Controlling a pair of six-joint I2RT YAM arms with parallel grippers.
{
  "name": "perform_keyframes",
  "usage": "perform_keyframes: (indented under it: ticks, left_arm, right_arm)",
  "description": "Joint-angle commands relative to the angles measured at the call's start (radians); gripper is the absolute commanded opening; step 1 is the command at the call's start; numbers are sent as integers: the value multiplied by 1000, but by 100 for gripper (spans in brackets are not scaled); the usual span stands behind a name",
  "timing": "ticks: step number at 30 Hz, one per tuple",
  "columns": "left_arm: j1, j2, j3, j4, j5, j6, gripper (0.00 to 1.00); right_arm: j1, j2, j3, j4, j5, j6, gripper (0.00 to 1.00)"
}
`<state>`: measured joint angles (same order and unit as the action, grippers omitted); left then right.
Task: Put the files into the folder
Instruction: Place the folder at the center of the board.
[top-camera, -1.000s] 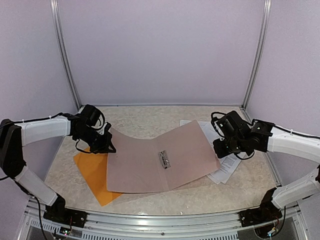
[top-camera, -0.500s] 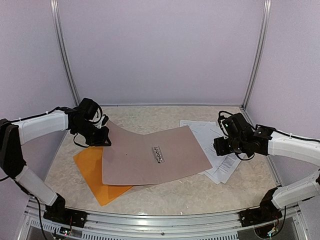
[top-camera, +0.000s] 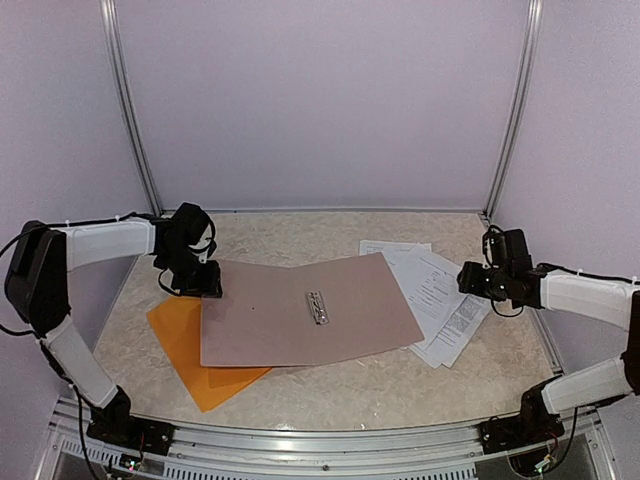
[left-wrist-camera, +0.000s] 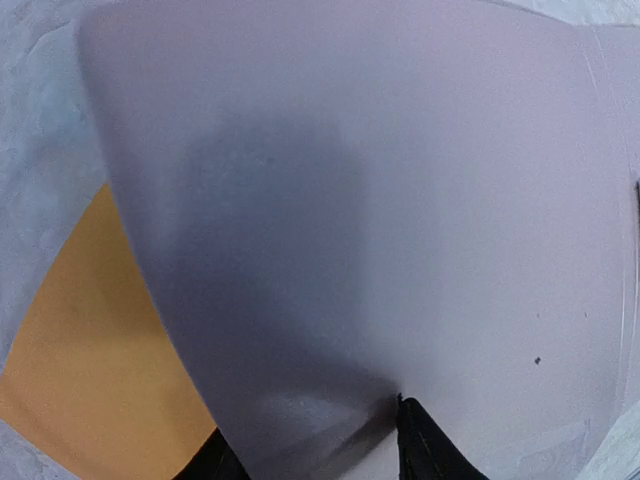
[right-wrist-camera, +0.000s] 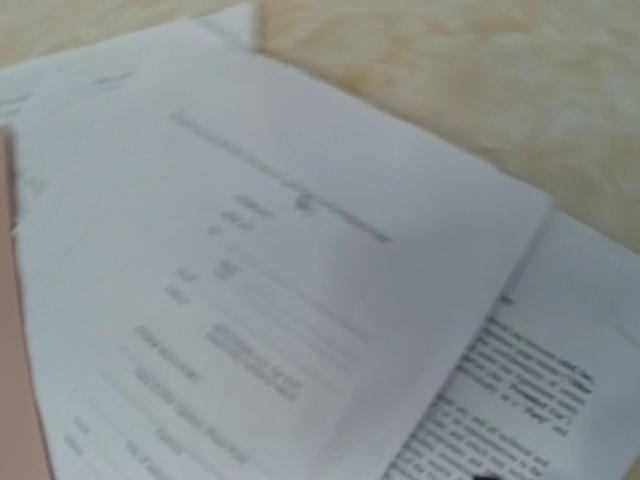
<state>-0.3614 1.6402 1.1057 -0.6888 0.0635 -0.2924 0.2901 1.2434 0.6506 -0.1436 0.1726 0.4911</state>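
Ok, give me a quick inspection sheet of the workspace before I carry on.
Surface: marbled beige table, no spills seen.
Job's things: grey-brown folder open in the middle; files fanned at right, none in the folder.
Clutter: orange folder flat at left, partly under the grey-brown one.
Grippers: left gripper at the grey-brown folder's far left corner, fingers apart; right gripper by the files' right edge, jaw state unclear.
Cables: black cables along the arms, off the table.
Surroundings: lilac walls; nothing else seen.
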Motion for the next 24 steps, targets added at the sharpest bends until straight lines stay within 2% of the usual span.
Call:
perform_keyframes:
  ticks: [1, 5, 8, 13, 24]
  left_arm:
    - [16, 62, 77, -54, -150, -53, 49]
    - [18, 67, 85, -45, -254, -97, 79]
    - [22, 44, 75, -20, -317, -118, 91]
    - [17, -12, 59, 26, -344, -142, 95]
    - [-48, -142, 21, 163, -306, -127, 97]
  right_arm:
    - [-80, 1, -48, 110, -110, 65, 62]
    - [-128, 39, -74, 176, -142, 103, 62]
    - [-165, 87, -92, 244, -170, 136, 61]
    - [-218, 203, -89, 351, -274, 183, 58]
    - [-265, 366, -105, 509, -367, 274, 56]
